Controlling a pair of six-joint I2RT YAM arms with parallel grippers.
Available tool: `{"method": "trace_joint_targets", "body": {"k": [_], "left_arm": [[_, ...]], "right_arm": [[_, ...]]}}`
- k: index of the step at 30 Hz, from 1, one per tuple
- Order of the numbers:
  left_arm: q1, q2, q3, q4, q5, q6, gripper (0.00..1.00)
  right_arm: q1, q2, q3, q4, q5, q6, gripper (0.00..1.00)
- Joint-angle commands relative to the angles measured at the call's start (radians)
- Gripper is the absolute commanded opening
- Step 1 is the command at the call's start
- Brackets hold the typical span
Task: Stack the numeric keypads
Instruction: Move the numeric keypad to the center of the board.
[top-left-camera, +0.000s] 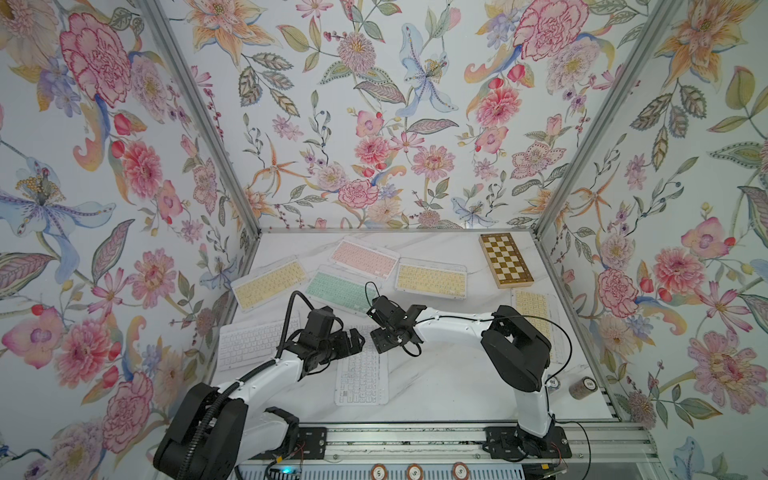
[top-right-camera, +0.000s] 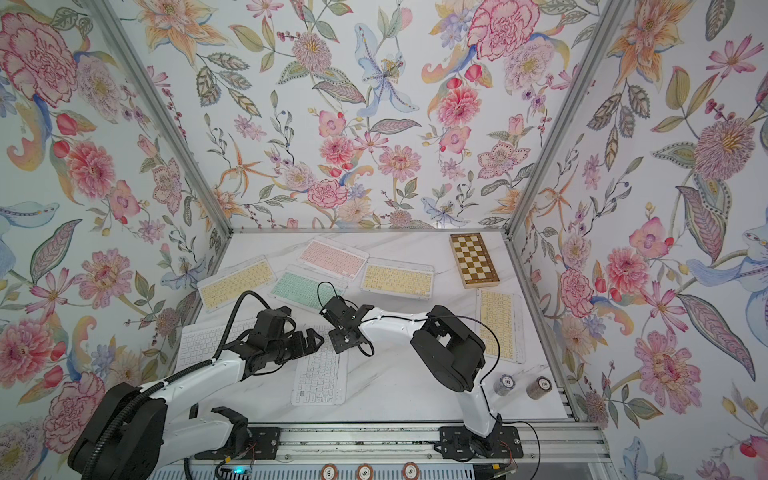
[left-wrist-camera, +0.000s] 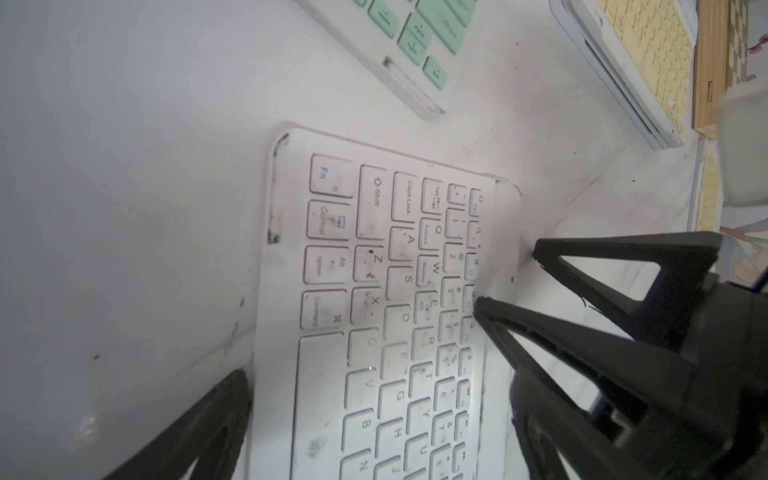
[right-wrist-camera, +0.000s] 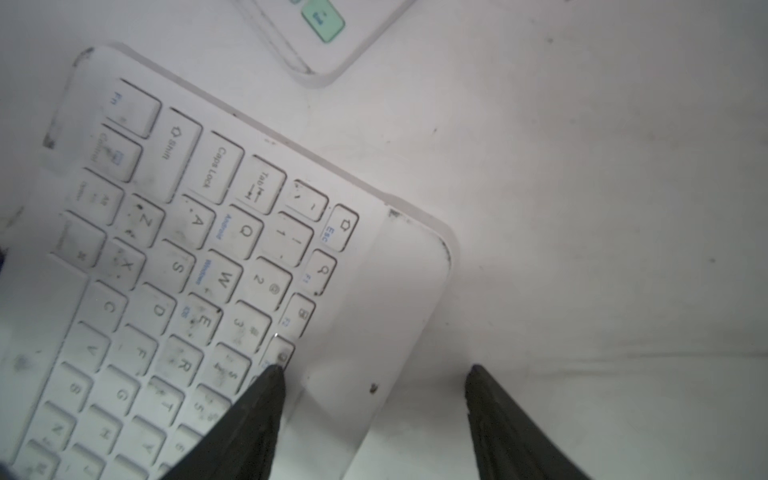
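The white keyboard was seen lying flat and lengthwise at lower centre of both top views, on the marble table, with its far end covered by the two grippers. The right gripper was set across one long edge near the Esc corner. One of its fingers was placed over the function keys and the other over bare table just past the edge, the jaws partly apart; whether the first tip touched the keys could not be told. The left gripper was held over the same end with its jaws spread wide. One finger was seen beside the opposite long edge, while its partner was by the other long edge, next to the right gripper. A second white keyboard was laid just left of the first, partly under the left arm. The mint keyboard was found close beyond the far end. Behind it, across the middle of the picture, the left yellow keyboard, the pink keyboard and the middle yellow keyboard were spread. The right yellow keyboard was laid lengthwise at centre right, partly covered by the right arm. A chessboard was placed above it, and two small numbered cylinders were stood at the table's lower right.
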Motion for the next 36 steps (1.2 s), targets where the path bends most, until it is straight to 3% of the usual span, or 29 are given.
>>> {"method": "trace_joint_targets", "body": {"k": [1, 8, 17, 31, 36], "left_arm": [[-0.036, 0.025, -0.041, -0.075, 0.069, -0.051, 0.99], [-0.14, 0.111, 0.0, -0.011, 0.086, -0.091, 0.99], [-0.154, 0.16, 0.053, -0.01, 0.109, -0.07, 0.99], [-0.167, 0.2, 0.145, -0.336, 0.048, 0.148, 0.99], [-0.217, 0.238, 0.152, -0.359, 0.103, 0.159, 0.99]], "right_arm": [[-0.069, 0.036, -0.053, -0.125, 0.093, -0.044, 0.68], [-0.141, 0.08, 0.009, -0.127, 0.085, -0.112, 0.65], [-0.179, 0.01, 0.021, -0.124, -0.024, -0.101, 0.67], [-0.296, -0.248, -0.265, 0.013, -0.323, -0.021, 0.99], [-0.354, -0.297, -0.31, 0.04, -0.362, -0.022, 0.99]]}}
